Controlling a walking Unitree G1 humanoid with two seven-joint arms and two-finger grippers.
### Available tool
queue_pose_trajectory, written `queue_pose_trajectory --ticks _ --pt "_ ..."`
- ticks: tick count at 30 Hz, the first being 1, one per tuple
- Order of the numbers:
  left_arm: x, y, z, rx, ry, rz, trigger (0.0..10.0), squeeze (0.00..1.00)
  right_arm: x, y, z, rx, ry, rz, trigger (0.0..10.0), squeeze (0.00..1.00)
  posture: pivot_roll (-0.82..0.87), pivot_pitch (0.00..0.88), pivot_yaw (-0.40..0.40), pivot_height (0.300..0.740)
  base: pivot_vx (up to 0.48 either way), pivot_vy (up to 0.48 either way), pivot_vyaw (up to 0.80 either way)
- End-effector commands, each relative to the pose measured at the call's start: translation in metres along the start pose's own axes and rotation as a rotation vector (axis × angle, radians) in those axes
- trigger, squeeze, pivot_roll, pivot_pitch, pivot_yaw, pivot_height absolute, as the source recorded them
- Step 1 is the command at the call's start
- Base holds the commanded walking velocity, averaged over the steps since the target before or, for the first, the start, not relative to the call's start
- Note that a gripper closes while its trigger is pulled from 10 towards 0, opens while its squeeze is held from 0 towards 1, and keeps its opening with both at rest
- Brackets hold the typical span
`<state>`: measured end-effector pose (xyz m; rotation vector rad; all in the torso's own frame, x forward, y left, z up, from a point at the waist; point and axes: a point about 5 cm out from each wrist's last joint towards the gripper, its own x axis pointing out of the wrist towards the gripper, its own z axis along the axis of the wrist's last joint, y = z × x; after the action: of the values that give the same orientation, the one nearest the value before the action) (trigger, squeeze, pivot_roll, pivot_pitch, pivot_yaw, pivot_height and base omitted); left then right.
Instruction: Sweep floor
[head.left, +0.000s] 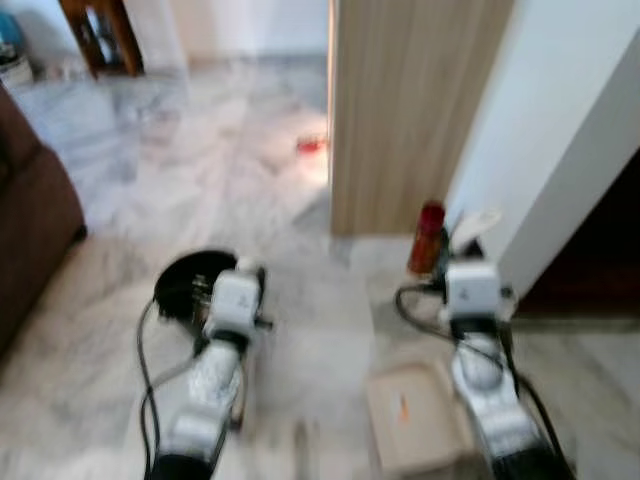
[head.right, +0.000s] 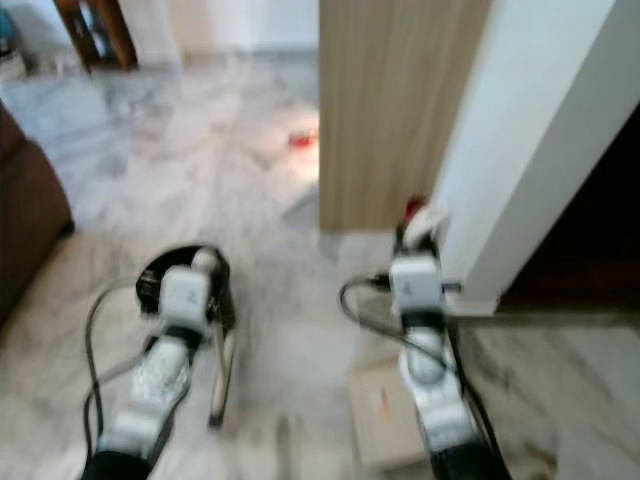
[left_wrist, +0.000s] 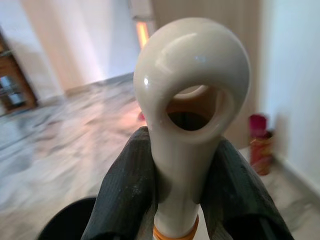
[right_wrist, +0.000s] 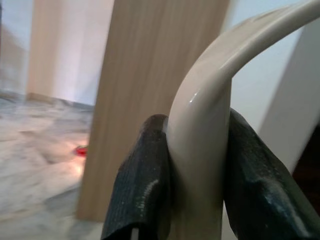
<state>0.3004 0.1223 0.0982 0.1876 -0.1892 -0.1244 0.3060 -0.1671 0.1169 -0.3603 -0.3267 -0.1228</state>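
Observation:
My left gripper (left_wrist: 182, 165) is shut on a cream broom handle (left_wrist: 192, 75) that ends in a loop with a hole and has an orange band below the fingers. My right gripper (right_wrist: 197, 165) is shut on a curved cream dustpan handle (right_wrist: 200, 125). In the blurred left eye view, both silver arms reach forward over the marble floor (head.left: 200, 180). The beige dustpan tray (head.left: 410, 415) lies on the floor beside my right arm. A thin stick, probably the broom shaft (head.right: 218, 385), slants down by my left arm. A small red scrap (head.left: 312, 145) lies on the floor ahead.
A round black object (head.left: 185, 285) sits on the floor just beyond my left wrist. A wooden panel (head.left: 410, 110) and a white wall (head.left: 560, 130) stand ahead on the right, with a red container (head.left: 428, 238) at their foot. A brown sofa (head.left: 30, 230) is at left.

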Motion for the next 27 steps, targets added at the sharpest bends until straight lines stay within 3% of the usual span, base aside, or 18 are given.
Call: queue_pose_trajectory --ticks 1,22,27 --pt "0.0022 0.0024 0.0050 -0.003 -0.028 0.006 10.0 0.00 0.0045 0.0022 0.0092 0.000 -0.044 0.011 10.0 0.00 0.01 0.000 0.028 0.740 0.000 0.000 -0.80" --pt "0.0059 0.0059 0.0075 0.014 -0.042 0.001 10.0 0.00 0.0065 0.0042 0.0108 0.004 -0.046 0.007 10.0 0.00 0.00 0.000 0.043 0.740 0.000 0.000 -0.80" --pt "0.0057 0.0053 0.0074 0.017 -0.042 0.000 10.0 0.00 0.0068 0.0039 0.0110 0.002 -0.044 -0.001 10.0 0.00 0.00 0.000 0.047 0.740 0.000 -0.394 -0.80"
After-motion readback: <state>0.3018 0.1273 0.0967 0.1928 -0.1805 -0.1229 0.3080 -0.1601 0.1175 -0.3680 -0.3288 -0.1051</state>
